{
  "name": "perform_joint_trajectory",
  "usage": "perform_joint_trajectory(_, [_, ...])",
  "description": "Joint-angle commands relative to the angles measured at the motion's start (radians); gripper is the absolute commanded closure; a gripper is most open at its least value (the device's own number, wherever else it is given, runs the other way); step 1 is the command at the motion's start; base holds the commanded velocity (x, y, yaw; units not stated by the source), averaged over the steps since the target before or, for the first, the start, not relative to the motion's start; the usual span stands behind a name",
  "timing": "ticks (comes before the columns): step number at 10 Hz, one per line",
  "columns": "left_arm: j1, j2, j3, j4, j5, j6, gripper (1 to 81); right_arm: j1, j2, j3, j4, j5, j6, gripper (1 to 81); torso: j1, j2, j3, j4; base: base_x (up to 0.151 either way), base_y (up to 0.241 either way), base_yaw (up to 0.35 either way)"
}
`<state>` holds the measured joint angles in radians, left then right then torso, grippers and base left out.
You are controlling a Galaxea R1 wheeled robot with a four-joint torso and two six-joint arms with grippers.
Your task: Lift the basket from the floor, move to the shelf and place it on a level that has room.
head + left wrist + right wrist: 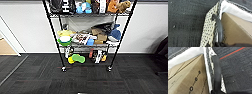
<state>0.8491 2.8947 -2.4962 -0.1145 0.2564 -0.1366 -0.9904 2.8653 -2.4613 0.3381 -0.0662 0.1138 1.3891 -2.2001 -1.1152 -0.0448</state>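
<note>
Dark carpet floor (82,80) fronts the wire shelf (87,42); basket (208,31) handles rise toward both grippers, grip indiscernible.

Cream basket (208,32) with black dots; brown box (186,78); dark grey carpet (82,80); black rack (53,32).

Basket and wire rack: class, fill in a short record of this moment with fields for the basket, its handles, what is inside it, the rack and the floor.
basket: cream dotted weave, white lining
handles: dark loop on each side
contents: brown cardboard box
rack: black wire shelf ahead, visible tiers crowded with goods
floor: dark carpet tiles, red line beside the basket
</note>
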Motion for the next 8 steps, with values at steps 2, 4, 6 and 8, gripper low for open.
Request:
perform_joint_trajectory(2, [-0.066, -0.126, 0.155, -0.099, 0.060, -0.021, 81.1, 0.086, -0.051, 0.141, 0.067, -0.011, 0.023, 81.1, 0.000, 0.000, 0.000, 0.000, 0.000, 0.000, 0.000])
perform_joint_trajectory(4, [-0.064, -0.159, 0.223, -0.099, 0.057, -0.020, 81.1, 0.091, -0.044, 0.147, 0.067, -0.012, 0.021, 81.1, 0.000, 0.000, 0.000, 0.000, 0.000, 0.000, 0.000])
perform_joint_trajectory(6, [-0.058, -0.172, 0.249, -0.097, 0.055, -0.018, 81.1, 0.097, -0.041, 0.142, 0.065, -0.012, 0.023, 81.1, -0.065, 0.101, 0.000, 0.000, 0.000, 0.000, 0.000])
perform_joint_trajectory(8, [-0.054, -0.172, 0.250, -0.099, 0.055, -0.017, 81.1, 0.098, -0.039, 0.137, 0.065, -0.012, 0.023, 81.1, -0.084, 0.133, 0.000, 0.000, 0.000, 0.000, 0.000])
